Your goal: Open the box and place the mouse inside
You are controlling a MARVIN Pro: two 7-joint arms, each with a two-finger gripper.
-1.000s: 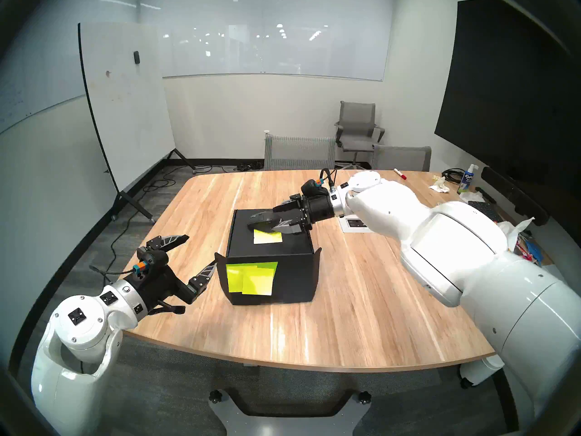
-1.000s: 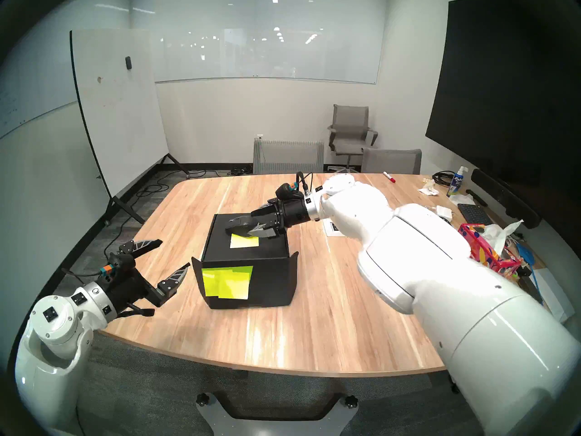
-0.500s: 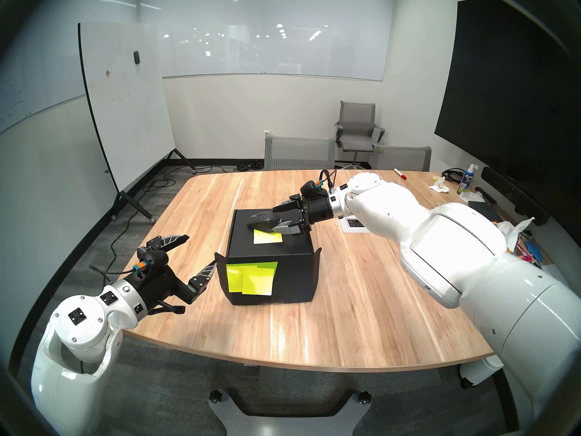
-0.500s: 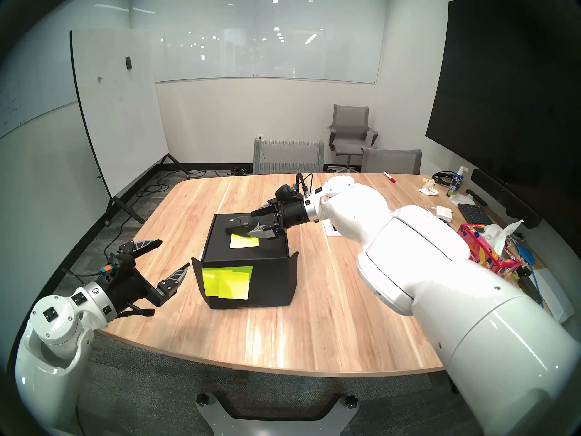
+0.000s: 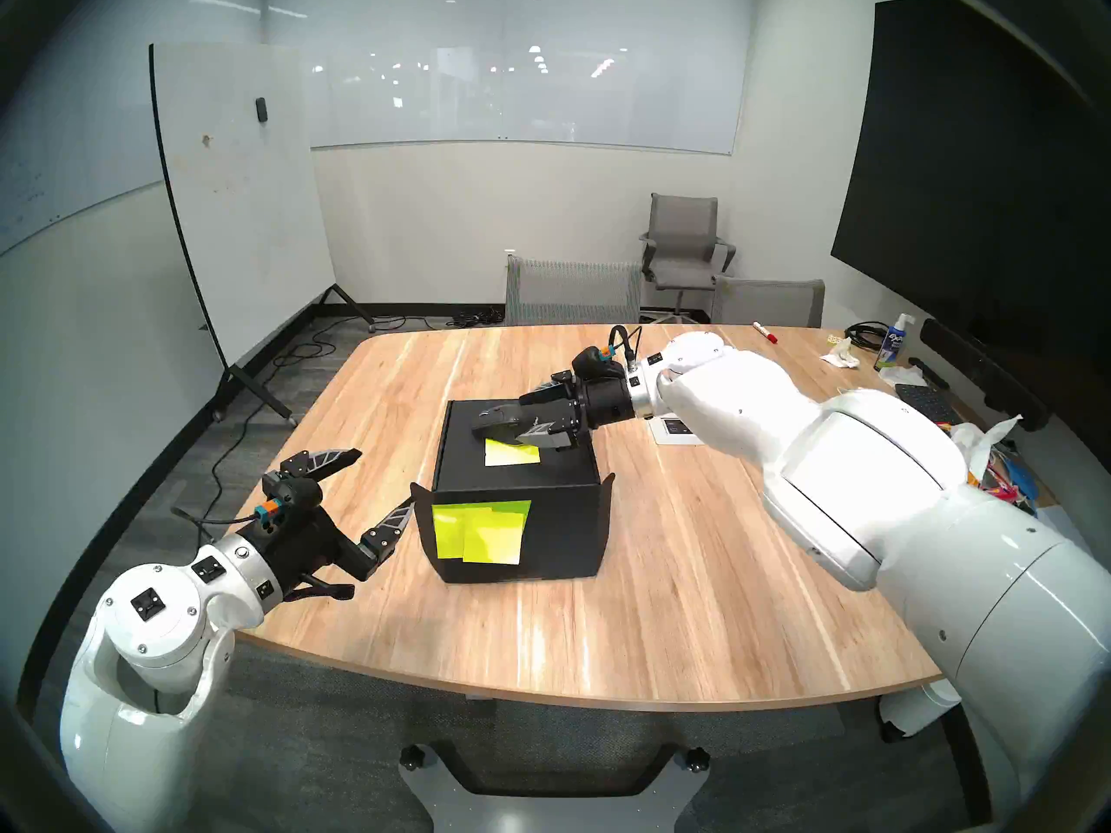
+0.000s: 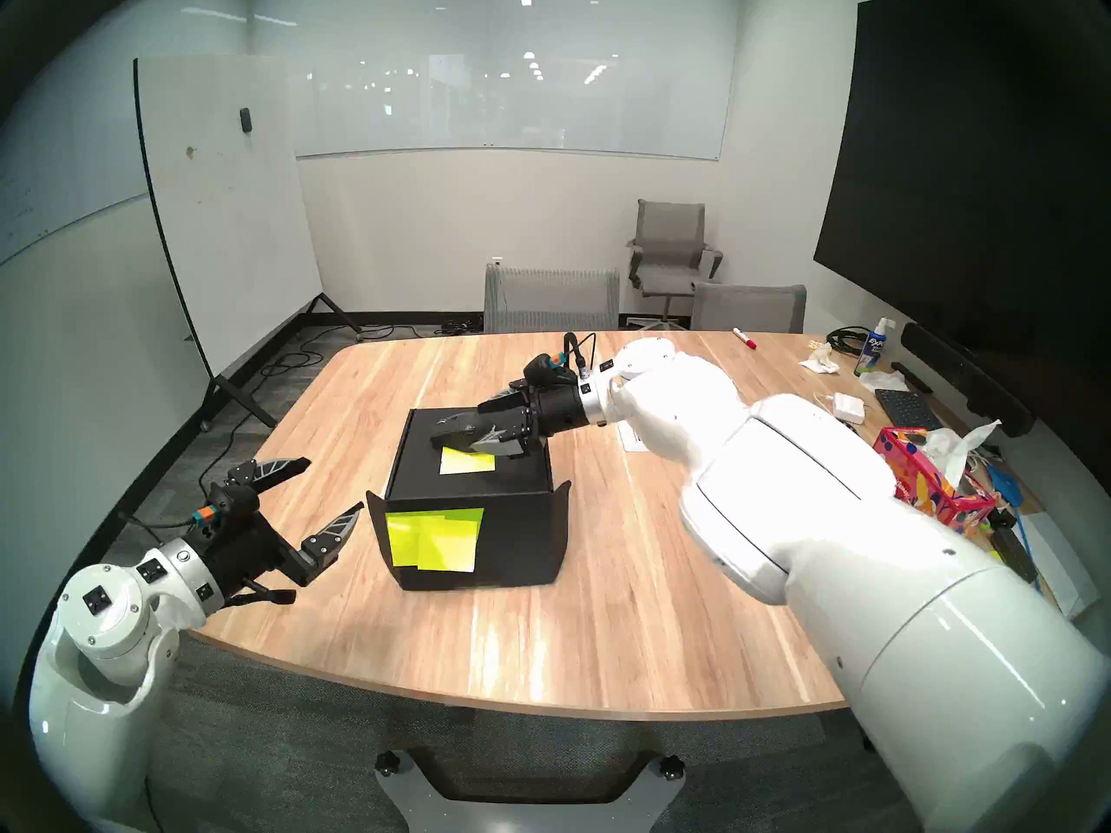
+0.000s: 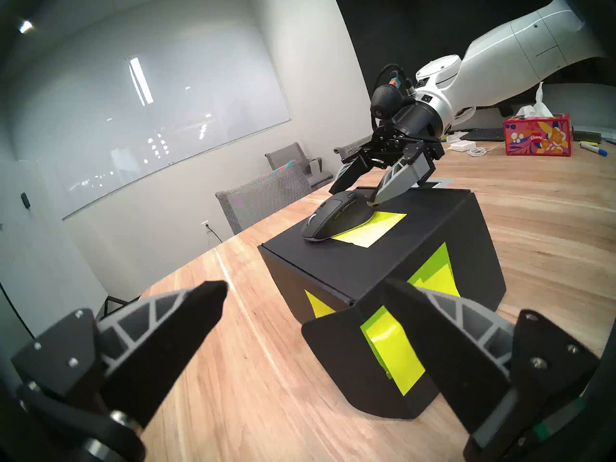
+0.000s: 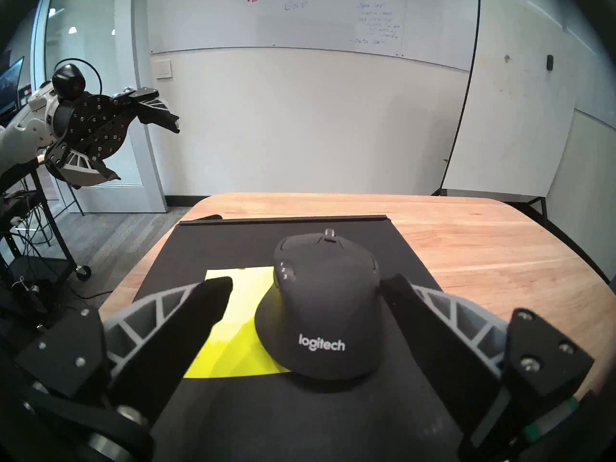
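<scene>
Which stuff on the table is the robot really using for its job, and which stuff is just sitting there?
For the job:
- the black box, lid shut
- the black mouse on top of it, between the right end effector's open fingers

Just lying about:
- red tissue box
- spray bottle
- red marker
- keyboard

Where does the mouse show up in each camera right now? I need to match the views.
Head left: mouse just left of centre, on the box top, far side.
Head right: mouse just left of centre, same spot.
Left wrist: mouse mid-frame, on the box's top.
Right wrist: mouse centre, between the open fingers.
Shared landmark: the yellow sticky note under its edge.
</scene>
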